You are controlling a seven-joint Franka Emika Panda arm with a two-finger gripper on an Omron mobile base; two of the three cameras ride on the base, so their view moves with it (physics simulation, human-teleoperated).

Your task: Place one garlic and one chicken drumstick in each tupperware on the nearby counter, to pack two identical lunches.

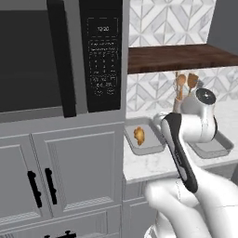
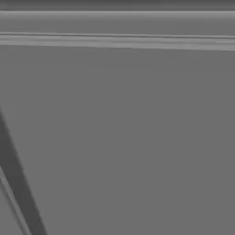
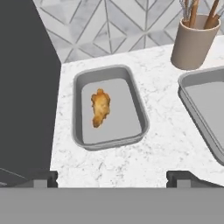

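On the counter point(image 3: 131, 166), left tray point(image 3: 139, 114) with one drumstick point(image 3: 100, 107) lying flat inside — dropped there, judging by gripper point(image 3: 112, 178) spread wide and empty above. Right tray point(image 3: 189, 100) cut off at the edge, contents hard to tell — no garlic visible.

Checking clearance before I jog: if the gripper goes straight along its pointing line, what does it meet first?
Probably the left tupperware, near the drumstick lying in it; the open gripper looks down on it. Depth is unclear.
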